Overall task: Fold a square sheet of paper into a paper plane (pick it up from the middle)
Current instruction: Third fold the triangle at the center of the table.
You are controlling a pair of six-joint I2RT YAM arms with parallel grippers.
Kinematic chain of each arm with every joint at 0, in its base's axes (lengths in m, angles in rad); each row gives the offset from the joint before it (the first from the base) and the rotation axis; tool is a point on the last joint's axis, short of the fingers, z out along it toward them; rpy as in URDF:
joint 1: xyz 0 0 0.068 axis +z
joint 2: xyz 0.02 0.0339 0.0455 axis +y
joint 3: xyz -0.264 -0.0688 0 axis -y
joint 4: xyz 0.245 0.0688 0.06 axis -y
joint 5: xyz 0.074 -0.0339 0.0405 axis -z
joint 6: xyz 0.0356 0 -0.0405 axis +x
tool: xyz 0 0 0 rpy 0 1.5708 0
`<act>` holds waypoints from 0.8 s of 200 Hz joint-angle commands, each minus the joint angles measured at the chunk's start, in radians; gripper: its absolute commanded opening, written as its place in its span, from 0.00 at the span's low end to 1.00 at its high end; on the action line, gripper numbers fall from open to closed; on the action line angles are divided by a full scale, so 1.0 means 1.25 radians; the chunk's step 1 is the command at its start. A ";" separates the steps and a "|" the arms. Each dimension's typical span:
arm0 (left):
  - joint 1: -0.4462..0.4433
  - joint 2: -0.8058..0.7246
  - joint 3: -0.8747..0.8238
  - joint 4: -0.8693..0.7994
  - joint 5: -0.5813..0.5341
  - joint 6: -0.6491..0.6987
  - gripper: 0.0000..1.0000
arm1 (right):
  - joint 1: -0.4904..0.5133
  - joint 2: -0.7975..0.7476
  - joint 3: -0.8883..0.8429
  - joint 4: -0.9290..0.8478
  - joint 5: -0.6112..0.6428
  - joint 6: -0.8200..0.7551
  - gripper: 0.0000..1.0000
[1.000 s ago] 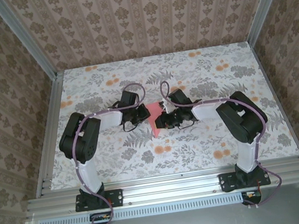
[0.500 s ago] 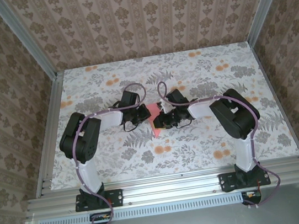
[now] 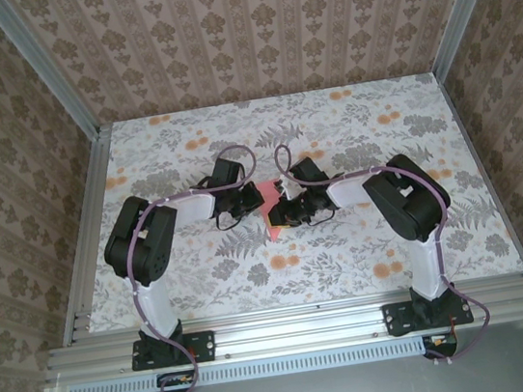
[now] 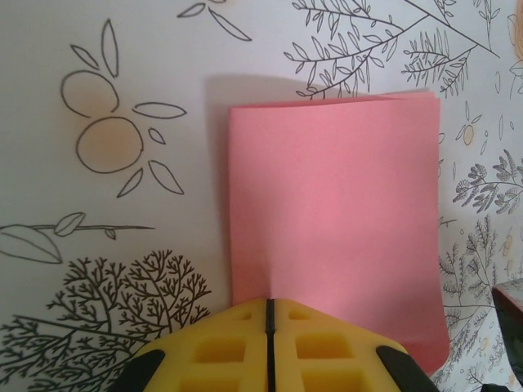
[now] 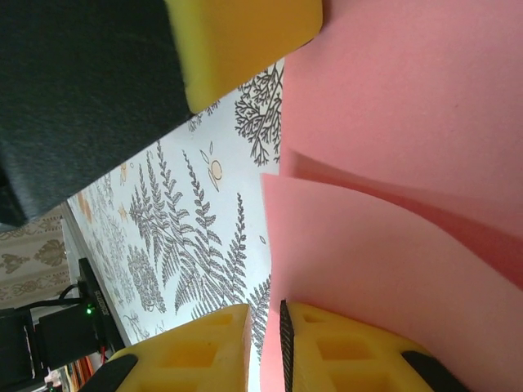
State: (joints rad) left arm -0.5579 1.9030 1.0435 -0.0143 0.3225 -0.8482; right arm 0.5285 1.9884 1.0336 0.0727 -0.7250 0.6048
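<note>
The square sheet of paper (image 4: 335, 212) is pink and lies folded in half as a rectangle on the flower-print table. My left gripper (image 4: 268, 304) is shut, its yellow tips resting on the sheet's near edge. In the top view it (image 3: 255, 198) comes in from the left onto the sheet (image 3: 269, 193). My right gripper (image 5: 265, 314) stands slightly open, and the raised upper layer of the sheet (image 5: 384, 253) runs through the gap against the right finger. From above, this gripper (image 3: 279, 215) sits at the sheet's near right side. The paper plane is out of view.
The left gripper's yellow finger (image 5: 245, 37) and black body fill the top left of the right wrist view, close above the paper. The table (image 3: 347, 252) is walled on three sides by patterned panels with metal posts. Both arms bend inward over mid-table.
The right arm's elbow has swung a little to the left and its gripper has edged left along the paper. The left arm and the sheet have stayed put.
</note>
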 commanded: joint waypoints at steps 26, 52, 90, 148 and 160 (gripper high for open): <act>-0.010 0.027 0.015 -0.044 0.009 0.023 0.08 | 0.004 0.028 0.021 0.000 -0.020 -0.006 0.19; -0.011 0.029 0.015 -0.044 0.009 0.023 0.09 | 0.004 0.030 0.021 0.007 -0.007 0.008 0.19; -0.014 0.034 0.016 -0.044 0.011 0.023 0.08 | 0.004 0.033 0.030 0.001 0.016 0.024 0.19; -0.011 -0.023 0.047 -0.078 -0.016 0.042 0.13 | 0.004 0.029 0.024 -0.072 0.044 0.013 0.16; -0.010 -0.058 0.048 -0.080 -0.040 0.038 0.19 | 0.004 0.026 0.025 -0.101 0.057 0.011 0.14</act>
State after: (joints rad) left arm -0.5644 1.9106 1.0748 -0.0475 0.3183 -0.8257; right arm 0.5285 2.0045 1.0546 0.0563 -0.7185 0.6300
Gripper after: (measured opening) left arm 0.144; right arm 0.155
